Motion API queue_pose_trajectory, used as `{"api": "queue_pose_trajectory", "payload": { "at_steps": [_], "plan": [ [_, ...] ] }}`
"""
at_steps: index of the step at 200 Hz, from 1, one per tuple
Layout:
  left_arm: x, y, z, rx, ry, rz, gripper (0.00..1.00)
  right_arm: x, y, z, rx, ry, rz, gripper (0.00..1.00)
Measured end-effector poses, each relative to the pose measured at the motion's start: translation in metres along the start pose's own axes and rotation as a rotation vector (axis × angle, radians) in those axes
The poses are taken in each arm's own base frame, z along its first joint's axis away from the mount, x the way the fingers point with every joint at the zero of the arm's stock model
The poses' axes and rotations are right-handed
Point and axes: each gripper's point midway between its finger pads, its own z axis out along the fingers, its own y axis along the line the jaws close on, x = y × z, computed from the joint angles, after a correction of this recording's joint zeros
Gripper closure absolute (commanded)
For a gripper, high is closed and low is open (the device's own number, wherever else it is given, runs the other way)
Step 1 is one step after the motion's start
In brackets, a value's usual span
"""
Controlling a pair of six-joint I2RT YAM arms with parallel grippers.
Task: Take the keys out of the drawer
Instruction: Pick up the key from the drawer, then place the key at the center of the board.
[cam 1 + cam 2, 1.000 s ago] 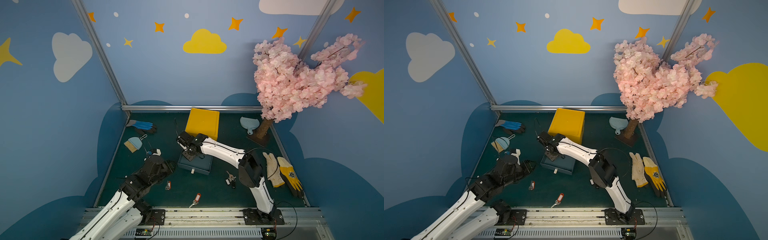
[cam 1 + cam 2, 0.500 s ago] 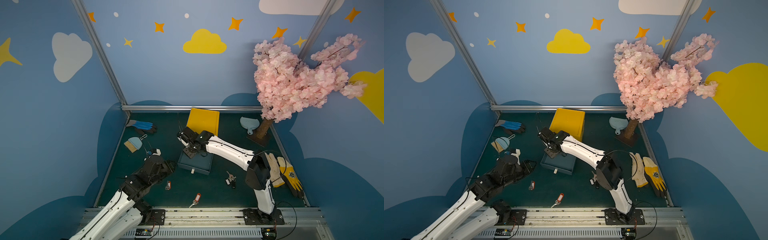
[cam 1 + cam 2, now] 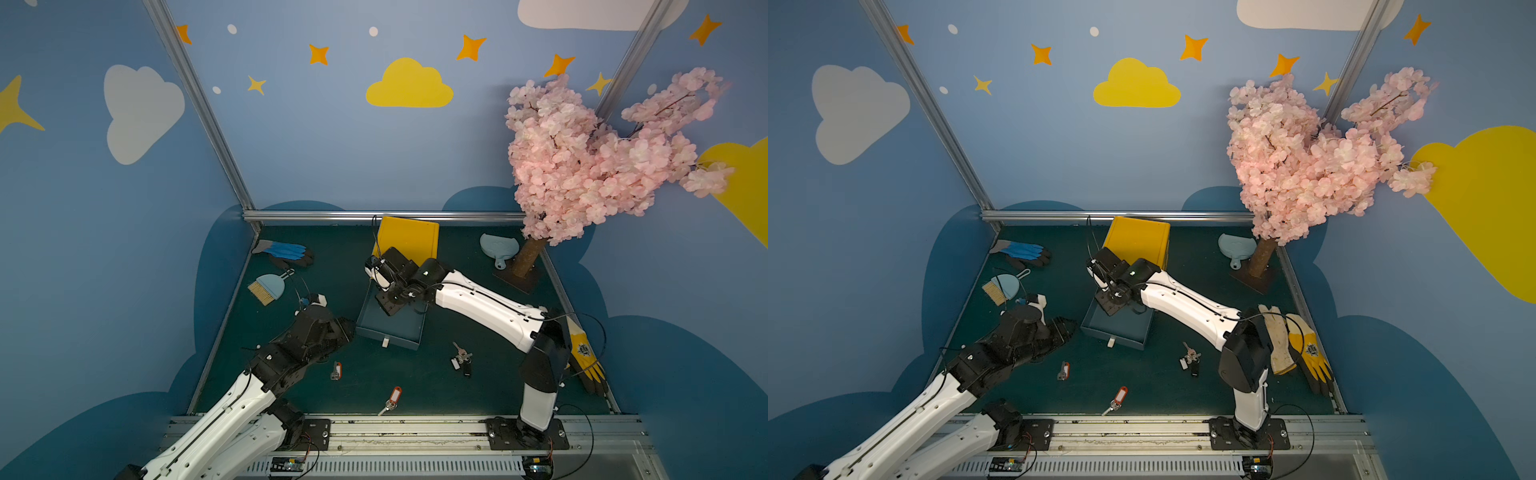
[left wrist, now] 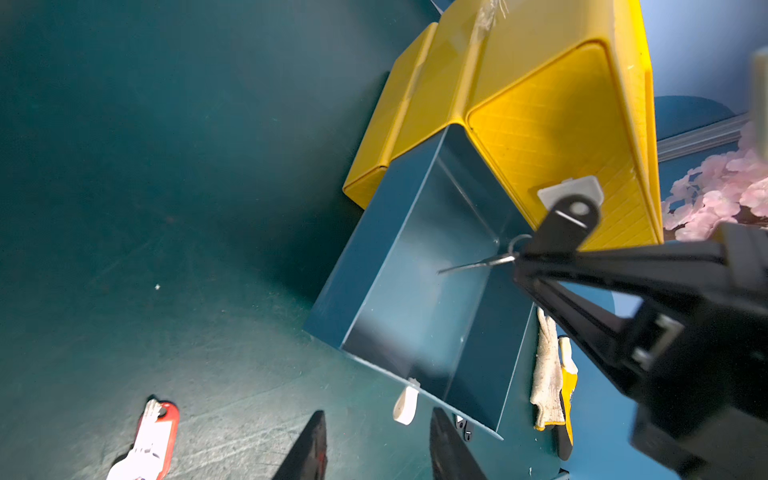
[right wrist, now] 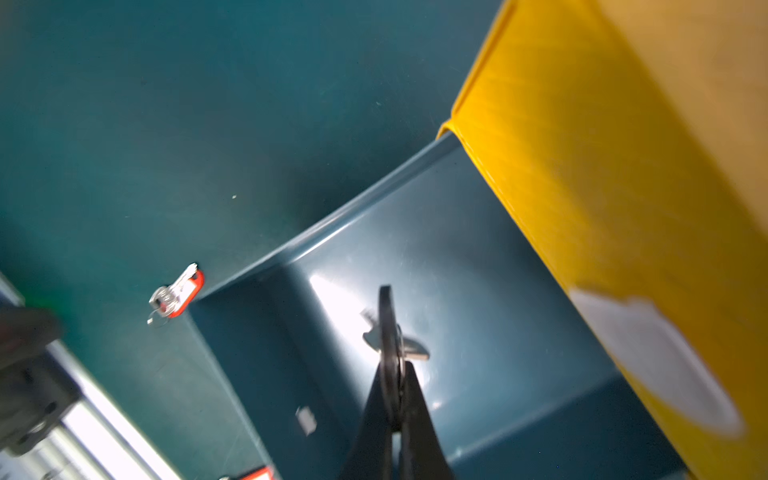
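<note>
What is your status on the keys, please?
Right gripper shut on key, over drawer. Left gripper open, empty, by drawer front. Drawer otherwise looks bare. Nothing in the way.

The right arm (image 3: pixel 482 305) stretches far and left, right gripper (image 5: pixel 392 368) clamped on a key (image 5: pixel 415 349); left arm (image 3: pixel 245 399) angles right, left gripper (image 4: pixel 376 415) half parted.

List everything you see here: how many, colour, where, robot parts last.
cabinet: one, yellow, back centre
drawer: one, blue, pulled out
red-tagged keys: two, silver, in front of the drawer
key bunch: one, black-and-white, right of the drawer
black-tagged key: one, silver, over the drawer
blue glove: one, blue, back left
work gloves: two, white and yellow, right edge
brush: one, light blue, left side
dustpan: one, light blue, beside the tree
tree: one, pink, back right
left fingers: two, black, apart, empty
right fingers: two, black, shut on the black-tagged key
</note>
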Motion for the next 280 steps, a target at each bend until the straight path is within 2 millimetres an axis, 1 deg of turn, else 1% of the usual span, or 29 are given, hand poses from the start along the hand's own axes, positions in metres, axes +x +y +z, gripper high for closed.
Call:
{"api": "queue_pose_trajectory", "payload": {
  "at_steps": [19, 38, 56, 74, 89, 108, 140, 162, 186, 210, 223, 234, 241, 265, 280],
  "plan": [
    [-0.001, -0.01, 0.004, 0.017, 0.008, 0.023, 0.58, 0.012, -0.003, -0.022, -0.007, -0.018, 0.032, 1.0],
    [-0.002, -0.026, 0.009, 0.047, 0.02, 0.057, 0.58, 0.029, -0.009, -0.041, -0.002, -0.031, 0.065, 1.0],
    [0.0, -0.045, 0.015, 0.079, 0.036, 0.099, 0.58, 0.05, -0.018, -0.056, 0.019, -0.036, 0.113, 1.0],
    [0.006, -0.065, 0.024, 0.11, 0.058, 0.149, 0.58, 0.078, -0.029, -0.066, 0.053, -0.033, 0.165, 1.0],
    [0.015, -0.082, 0.033, 0.135, 0.083, 0.189, 0.58, 0.102, -0.038, -0.072, 0.083, -0.033, 0.209, 1.0],
    [0.03, -0.097, 0.046, 0.162, 0.12, 0.227, 0.58, 0.135, -0.052, -0.081, 0.122, -0.046, 0.265, 1.0],
    [0.057, -0.109, 0.067, 0.173, 0.181, 0.271, 0.58, 0.191, -0.073, -0.085, 0.172, -0.077, 0.36, 1.0],
    [0.071, -0.121, 0.077, 0.182, 0.211, 0.295, 0.58, 0.215, -0.087, -0.083, 0.197, -0.085, 0.433, 1.0],
    [0.077, -0.134, 0.083, 0.197, 0.224, 0.303, 0.58, 0.233, -0.096, -0.074, 0.218, -0.063, 0.482, 1.0],
    [0.074, -0.144, 0.085, 0.204, 0.218, 0.303, 0.58, 0.249, -0.099, -0.057, 0.234, 0.001, 0.496, 1.0],
    [0.072, -0.148, 0.084, 0.209, 0.215, 0.3, 0.58, 0.253, -0.099, -0.049, 0.237, 0.03, 0.5, 1.0],
    [0.071, -0.149, 0.083, 0.211, 0.215, 0.298, 0.58, 0.254, -0.1, -0.045, 0.238, 0.045, 0.502, 0.87],
    [0.071, -0.149, 0.082, 0.209, 0.216, 0.297, 0.58, 0.254, -0.099, -0.042, 0.237, 0.051, 0.501, 0.82],
    [0.071, -0.142, 0.081, 0.18, 0.22, 0.298, 0.58, 0.252, -0.098, -0.038, 0.225, 0.062, 0.494, 0.8],
    [0.068, -0.136, 0.076, 0.164, 0.214, 0.298, 0.58, 0.248, -0.097, -0.039, 0.219, 0.054, 0.486, 0.8]
  ]
}}
